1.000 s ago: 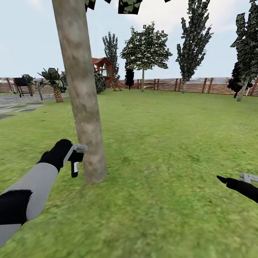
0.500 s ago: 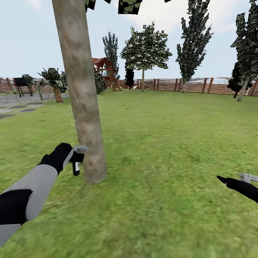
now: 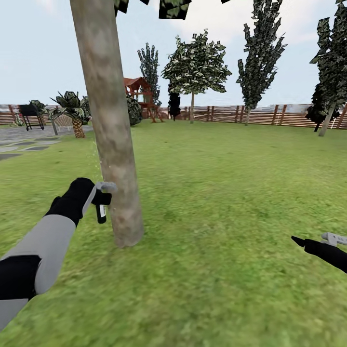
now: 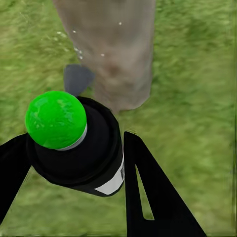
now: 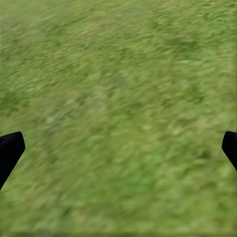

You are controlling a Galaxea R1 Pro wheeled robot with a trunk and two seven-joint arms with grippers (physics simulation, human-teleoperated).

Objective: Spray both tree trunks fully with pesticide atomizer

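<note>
Pesticide atomizer point(image 4: 74, 143), a black bottle with a green cap, sits clamped between the fingers of the left gripper point(image 3: 99, 200), held upright just beside the lower tree trunk point(image 3: 113, 144), above the lawn point(image 3: 217, 202) (faint specks show on the bark in the left wrist view). Low at the right, the right gripper point(image 5: 118, 148) hangs over bare grass, fingers spread wide apart. Farther off stand a palm point(image 3: 72, 112), a wooden playset point(image 3: 140, 94) and the slatted fence point(image 3: 260, 114)
</note>
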